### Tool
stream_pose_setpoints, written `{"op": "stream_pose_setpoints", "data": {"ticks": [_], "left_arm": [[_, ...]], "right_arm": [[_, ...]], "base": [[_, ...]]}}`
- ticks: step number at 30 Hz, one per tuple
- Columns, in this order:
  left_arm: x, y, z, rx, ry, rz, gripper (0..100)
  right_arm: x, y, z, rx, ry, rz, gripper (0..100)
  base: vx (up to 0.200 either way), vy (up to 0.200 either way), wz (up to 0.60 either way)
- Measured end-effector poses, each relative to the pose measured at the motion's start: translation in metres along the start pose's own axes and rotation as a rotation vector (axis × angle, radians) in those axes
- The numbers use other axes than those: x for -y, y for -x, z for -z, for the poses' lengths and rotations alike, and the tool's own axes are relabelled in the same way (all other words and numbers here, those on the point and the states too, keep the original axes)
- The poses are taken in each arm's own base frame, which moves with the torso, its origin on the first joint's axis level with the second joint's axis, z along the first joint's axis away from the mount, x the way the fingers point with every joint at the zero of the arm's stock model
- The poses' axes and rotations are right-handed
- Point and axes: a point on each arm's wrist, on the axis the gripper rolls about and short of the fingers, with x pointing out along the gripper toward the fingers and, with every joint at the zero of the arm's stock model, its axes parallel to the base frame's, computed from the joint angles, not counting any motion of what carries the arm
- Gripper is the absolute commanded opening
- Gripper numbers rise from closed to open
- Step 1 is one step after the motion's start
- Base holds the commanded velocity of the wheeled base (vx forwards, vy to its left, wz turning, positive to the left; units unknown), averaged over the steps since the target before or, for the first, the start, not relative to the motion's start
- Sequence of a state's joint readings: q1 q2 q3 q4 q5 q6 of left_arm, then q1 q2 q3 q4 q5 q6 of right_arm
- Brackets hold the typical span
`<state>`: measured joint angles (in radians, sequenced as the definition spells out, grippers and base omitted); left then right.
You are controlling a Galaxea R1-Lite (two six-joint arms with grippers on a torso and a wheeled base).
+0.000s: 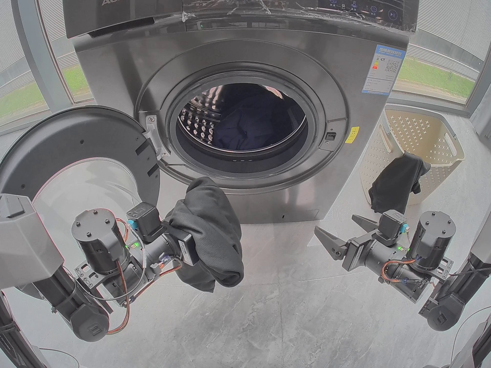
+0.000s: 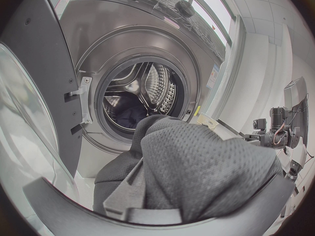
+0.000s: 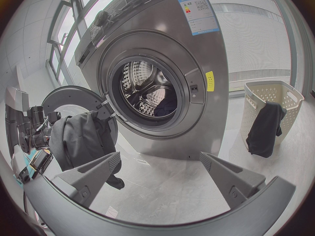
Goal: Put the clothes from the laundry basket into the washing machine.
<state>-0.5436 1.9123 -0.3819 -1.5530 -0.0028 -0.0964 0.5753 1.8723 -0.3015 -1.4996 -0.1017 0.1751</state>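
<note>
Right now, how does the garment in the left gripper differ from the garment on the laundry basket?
The grey garment is clamped in the left gripper, off the floor; the black garment hangs over the rim of the laundry basket. The grey garment is bunched around the gripper; the black garment droops down the basket's outer wall. Both are dark clothes outside the washing machine.

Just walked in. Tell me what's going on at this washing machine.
The robot is loading laundry. Its left gripper holds a dark grey mesh garment in front of the silver front-loading washing machine, whose round door stands open. A dark blue garment already lies in the drum. The right gripper is open and empty, above the floor near the beige plastic laundry basket, where a black garment hangs over the rim.
</note>
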Motion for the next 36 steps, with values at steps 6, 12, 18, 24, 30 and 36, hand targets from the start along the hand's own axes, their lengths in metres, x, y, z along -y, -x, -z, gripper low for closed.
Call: {"op": "stream_pose_setpoints", "data": {"ticks": [6,12,18,24,30,36], "left_arm": [[0.000,0.000,0.000,-0.001,0.000,-0.001,0],[0.000,0.000,0.001,-0.004,0.000,0.000,0],[0.002,-0.001,0.002,-0.009,0.000,0.005,0],[0.003,-0.001,0.003,-0.011,0.000,0.011,0],[0.003,0.000,0.004,-0.016,0.000,0.010,0],[0.005,0.000,0.005,-0.018,-0.001,0.018,0]], "right_arm": [[0.001,-0.001,0.002,-0.009,0.000,0.003,100],[-0.001,-0.002,0.003,-0.013,0.001,-0.003,100],[-0.002,-0.001,0.005,-0.020,0.001,-0.006,100],[-0.005,0.000,0.007,-0.031,0.003,-0.017,100],[-0.013,0.005,0.012,-0.057,0.003,-0.049,100],[-0.018,0.010,0.016,-0.076,0.008,-0.069,100]], "base": [[0.200,0.000,0.00],[0.200,0.000,0.00],[0.200,0.000,0.00],[0.100,0.000,0.00],[0.000,0.000,0.00],[0.000,0.000,0.00]]}}
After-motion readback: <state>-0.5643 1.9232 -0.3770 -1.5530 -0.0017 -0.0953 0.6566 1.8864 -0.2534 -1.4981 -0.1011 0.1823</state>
